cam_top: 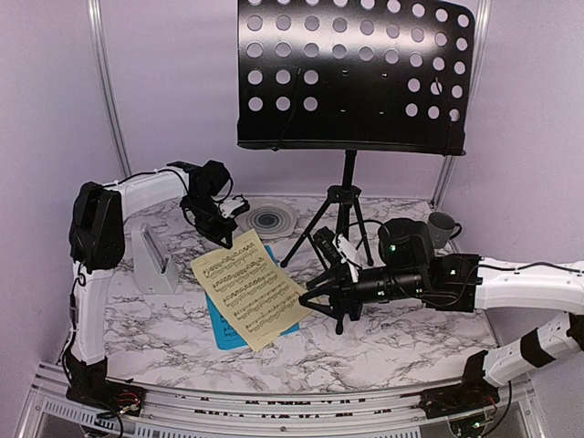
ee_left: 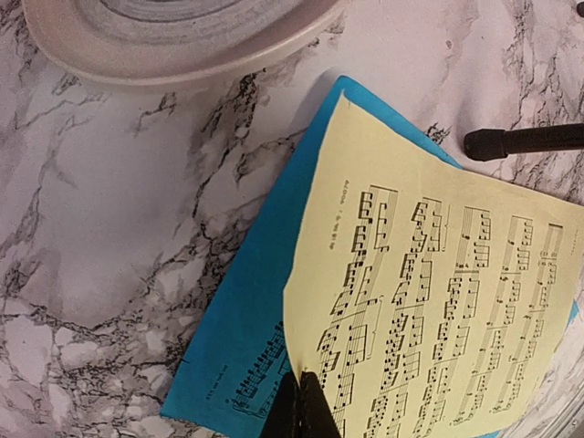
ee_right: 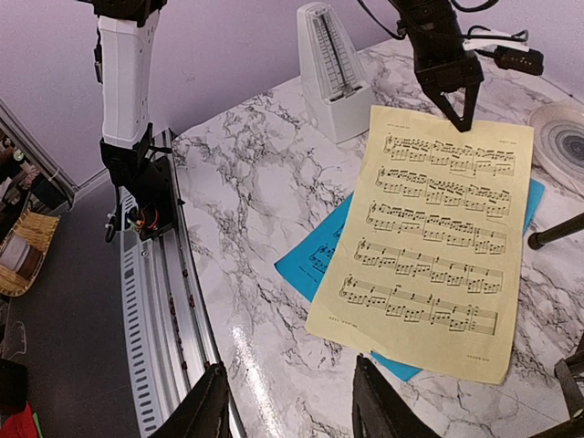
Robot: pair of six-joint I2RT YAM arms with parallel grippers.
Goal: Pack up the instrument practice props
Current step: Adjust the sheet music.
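Note:
A yellow sheet-music page [cam_top: 251,287] lies slanted over a blue page [cam_top: 219,326] on the marble table. My left gripper [cam_top: 224,239] is shut on the yellow page's far edge, seen up close in the left wrist view [ee_left: 306,401] and from the right wrist view [ee_right: 456,109]. That yellow page [ee_right: 438,237] covers most of the blue page [ee_right: 319,260]. My right gripper [ee_right: 292,411] hovers open over the table's near side, nothing between its fingers. The black music stand [cam_top: 351,73] towers on tripod legs [cam_top: 342,210] at the back. A white metronome [cam_top: 155,260] stands at the left.
A round grey-ringed disc [cam_top: 271,219] lies behind the pages. A dark mug [cam_top: 443,226] sits at the back right. One tripod leg [ee_left: 525,140] ends close to the yellow page's edge. The table's metal front rail [ee_right: 155,301] runs beside my right gripper.

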